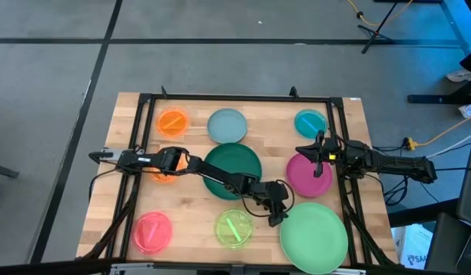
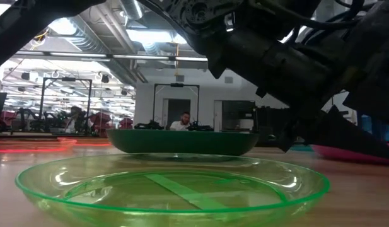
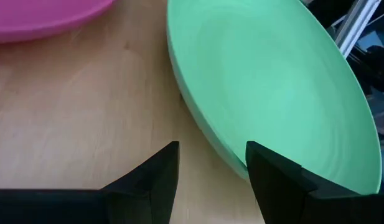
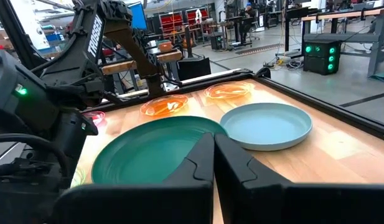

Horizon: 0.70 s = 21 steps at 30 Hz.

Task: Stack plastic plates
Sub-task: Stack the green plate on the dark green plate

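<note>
Nine plates lie flat on the wooden table. In the high view they are the light green plate (image 1: 314, 237), dark green plate (image 1: 232, 169), magenta plate (image 1: 309, 174), pale blue plate (image 1: 227, 125), teal plate (image 1: 310, 123), two orange plates (image 1: 172, 121) (image 1: 163, 177), pink plate (image 1: 153, 231) and lime plate (image 1: 233, 228). My left gripper (image 1: 277, 214) (image 3: 210, 180) is open and low. Its fingers stand on either side of the light green plate's rim (image 3: 226, 158), and no touch shows. My right gripper (image 1: 319, 149) (image 4: 213, 155) is shut and empty, over the magenta plate's far edge.
A black metal frame (image 1: 235, 98) runs round the table's far and side edges. My left arm (image 1: 220, 179) reaches across the dark green plate. In the low view the lime plate (image 2: 172, 189) fills the foreground. Bare wood (image 1: 193, 221) shows between the pink and lime plates.
</note>
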### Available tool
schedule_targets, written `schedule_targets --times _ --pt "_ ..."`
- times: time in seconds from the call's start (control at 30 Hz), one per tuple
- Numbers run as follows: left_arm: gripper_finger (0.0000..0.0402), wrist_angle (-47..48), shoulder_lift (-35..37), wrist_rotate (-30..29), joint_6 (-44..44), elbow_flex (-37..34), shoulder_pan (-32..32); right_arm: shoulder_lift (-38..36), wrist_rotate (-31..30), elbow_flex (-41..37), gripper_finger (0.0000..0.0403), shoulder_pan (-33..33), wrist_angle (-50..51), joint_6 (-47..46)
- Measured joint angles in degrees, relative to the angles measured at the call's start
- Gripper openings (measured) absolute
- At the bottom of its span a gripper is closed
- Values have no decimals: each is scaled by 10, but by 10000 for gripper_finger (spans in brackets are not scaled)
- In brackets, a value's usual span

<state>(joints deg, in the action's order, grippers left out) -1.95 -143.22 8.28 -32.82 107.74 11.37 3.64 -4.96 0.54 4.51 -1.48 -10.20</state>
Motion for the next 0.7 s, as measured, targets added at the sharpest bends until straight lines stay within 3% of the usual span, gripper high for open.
schedule_targets --times 0.4,0.7 --pt "170 17 0 -27 41 0 8 0 -1 0 1 0 0 0" --pt "64 15 0 -53 60 0 6 0 -6 0 1 0 -1 -7"
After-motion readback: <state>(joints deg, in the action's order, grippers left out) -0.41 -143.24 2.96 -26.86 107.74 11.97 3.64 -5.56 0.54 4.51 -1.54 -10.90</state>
